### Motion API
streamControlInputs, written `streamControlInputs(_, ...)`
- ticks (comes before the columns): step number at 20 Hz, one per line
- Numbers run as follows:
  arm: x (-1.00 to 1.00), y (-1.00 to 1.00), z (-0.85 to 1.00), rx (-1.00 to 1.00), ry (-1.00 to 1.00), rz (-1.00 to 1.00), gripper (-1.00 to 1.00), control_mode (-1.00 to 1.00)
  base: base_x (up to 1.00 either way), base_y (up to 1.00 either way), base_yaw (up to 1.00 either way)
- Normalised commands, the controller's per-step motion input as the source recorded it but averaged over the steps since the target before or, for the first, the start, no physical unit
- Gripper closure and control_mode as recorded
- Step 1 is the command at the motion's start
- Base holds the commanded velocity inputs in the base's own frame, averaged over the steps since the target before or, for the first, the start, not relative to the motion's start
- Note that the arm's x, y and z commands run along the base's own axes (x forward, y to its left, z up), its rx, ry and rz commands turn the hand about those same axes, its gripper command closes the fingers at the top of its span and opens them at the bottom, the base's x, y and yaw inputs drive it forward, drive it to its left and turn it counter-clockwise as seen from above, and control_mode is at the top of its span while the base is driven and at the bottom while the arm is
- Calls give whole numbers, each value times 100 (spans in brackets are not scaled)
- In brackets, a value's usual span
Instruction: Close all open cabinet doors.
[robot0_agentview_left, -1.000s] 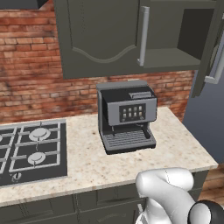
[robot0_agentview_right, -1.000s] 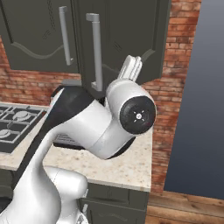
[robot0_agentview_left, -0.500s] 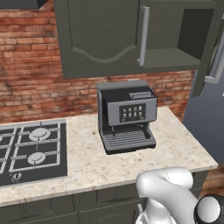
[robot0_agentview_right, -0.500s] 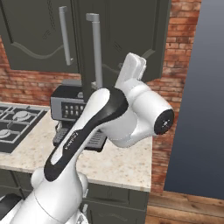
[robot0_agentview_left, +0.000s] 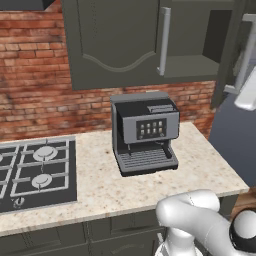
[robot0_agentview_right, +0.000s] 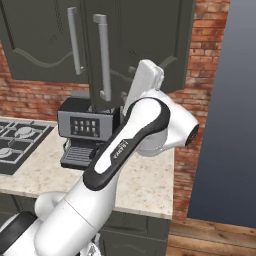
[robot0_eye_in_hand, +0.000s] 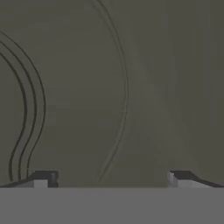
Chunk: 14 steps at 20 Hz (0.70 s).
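Your gripper (robot0_eye_in_hand: 112, 179) sits right up against a dark grey-green cabinet door panel (robot0_eye_in_hand: 131, 87), its curved arched moulding sweeping down the left of the hand view. The two fingers (robot0_eye_in_hand: 43, 178) stand wide apart at the bottom of that view, released, with nothing between them.

From the left base view you see the upper cabinets over the speckled beige stone desk (robot0_agentview_left: 100, 185). The left dark grey-green door with the arched moulding (robot0_agentview_left: 112, 42) lies flat and closed, its long vertical silver bar handle (robot0_agentview_left: 162, 42) along its right edge. Just to its right the cabinet interior (robot0_agentview_left: 192, 45) is exposed, and the open door (robot0_agentview_left: 231, 50) stands swung outward at the right edge of that view, carrying its own silver bar handle (robot0_agentview_left: 246, 52). A white part of your arm shows just beside that handle, at the frame's edge.

From the right base view the open door (robot0_agentview_right: 145, 45) faces you edge-on to broad, its silver handle (robot0_agentview_right: 103, 57) beside the closed door's handle (robot0_agentview_right: 75, 42). Your white arm (robot0_agentview_right: 125, 145) rises up to this door, the hand pressed close against its outer face.

On the desk below stands a black and grey coffee machine (robot0_agentview_left: 145, 132), against the red brick wall (robot0_agentview_left: 35, 80). A black gas hob (robot0_agentview_left: 35, 172) lies at the desk's left.
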Motion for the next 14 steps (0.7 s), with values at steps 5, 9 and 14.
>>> streamControlInputs(5, 37, 24, 0, -6, -19, 16, -100, -100, 0, 0, 0)
streamControlInputs(9, 32, 31, 1, -20, -15, 3, -100, -100, 0, 0, 0)
streamControlInputs(14, 33, 31, 1, -31, -8, 0, -100, -100, 0, 0, 0)
